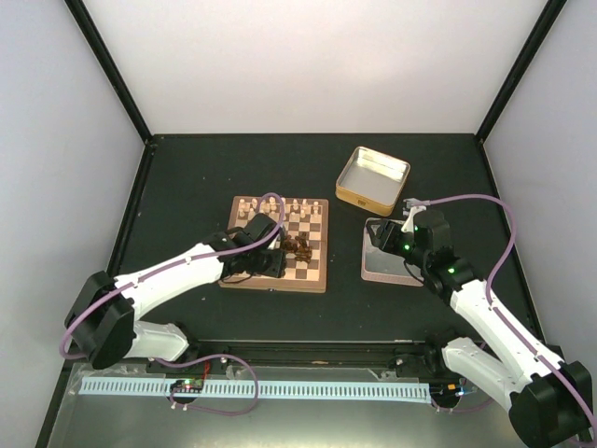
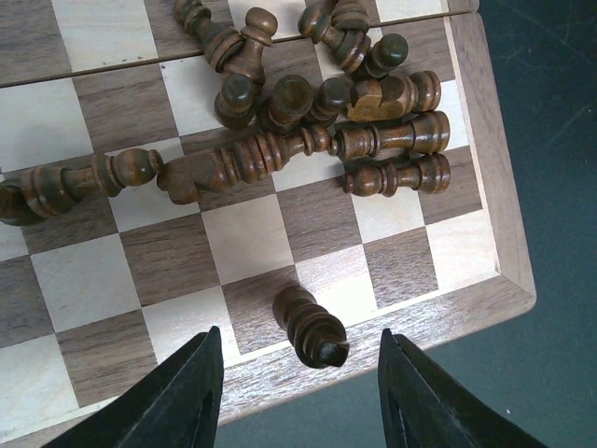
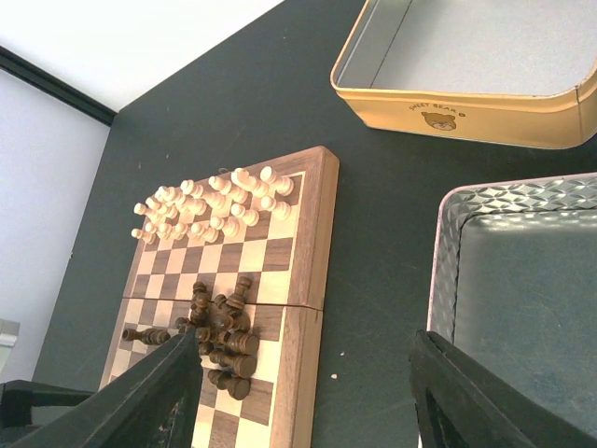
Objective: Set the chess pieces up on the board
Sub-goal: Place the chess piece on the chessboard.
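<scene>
The board (image 1: 280,284) lies mid-table. A heap of dark chess pieces (image 1: 300,247) lies toppled on its right half, seen close in the left wrist view (image 2: 308,121) and from afar in the right wrist view (image 3: 219,336). One dark piece (image 2: 311,327) stands upright on a square of the near edge row. My left gripper (image 2: 298,373) is open, with a finger on each side of that piece and a gap to it on both sides. My right gripper (image 3: 306,373) hangs open and empty above the mat right of the board (image 3: 312,243).
Pale chessmen (image 3: 210,205) stand grouped on the board's far rows. An open yellow tin (image 1: 372,177) sits at the back right. A shallow silver tin (image 1: 387,266) lies under my right gripper (image 1: 387,238). Dark mat surrounds the board.
</scene>
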Tool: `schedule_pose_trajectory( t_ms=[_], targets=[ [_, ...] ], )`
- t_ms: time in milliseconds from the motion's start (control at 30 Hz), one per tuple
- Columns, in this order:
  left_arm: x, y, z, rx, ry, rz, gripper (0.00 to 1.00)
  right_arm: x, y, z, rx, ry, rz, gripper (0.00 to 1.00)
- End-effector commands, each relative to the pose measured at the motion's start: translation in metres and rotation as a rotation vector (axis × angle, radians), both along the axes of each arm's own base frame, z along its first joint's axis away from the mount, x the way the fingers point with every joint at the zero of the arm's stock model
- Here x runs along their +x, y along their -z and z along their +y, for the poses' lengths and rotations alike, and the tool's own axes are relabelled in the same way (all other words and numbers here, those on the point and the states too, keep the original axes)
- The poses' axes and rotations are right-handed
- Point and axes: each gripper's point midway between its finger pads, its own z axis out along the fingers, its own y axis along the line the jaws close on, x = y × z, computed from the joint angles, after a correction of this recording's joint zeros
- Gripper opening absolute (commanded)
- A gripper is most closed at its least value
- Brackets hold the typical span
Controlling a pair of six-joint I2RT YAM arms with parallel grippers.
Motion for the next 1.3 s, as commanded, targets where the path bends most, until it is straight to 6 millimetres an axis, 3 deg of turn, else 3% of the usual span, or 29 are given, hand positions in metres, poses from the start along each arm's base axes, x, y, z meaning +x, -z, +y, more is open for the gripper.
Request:
schedule_pose_trajectory(
  t_ms=[0,200,533,700,900,1267],
  targets=[
    [0.007,-0.02,-0.005,-0.039,-0.012,-0.048,0.48,-0.004,0.003,0.005,-0.001,-0.033,0.005,0.62],
    [0.014,-0.037,0.014,-0.043,-0.102,-0.128,0.48,-0.013,0.009,0.034,-0.016,-0.163,0.022,0.62],
    [0.016,-0.056,0.073,-0.17,-0.346,-0.252,0.49,-0.055,0.035,0.143,-0.025,-0.484,0.102,0.7],
    [0.012,-0.064,0.101,-0.239,-0.44,-0.304,0.57,-0.075,0.048,0.192,-0.035,-0.609,0.143,0.78],
    [0.007,-0.064,0.119,-0.241,-0.478,-0.311,0.59,-0.073,0.057,0.223,-0.041,-0.634,0.169,0.81],
    [0.007,-0.058,0.127,-0.236,-0.487,-0.299,0.61,-0.07,0.088,0.252,-0.057,-0.643,0.271,0.82]
  ],
)
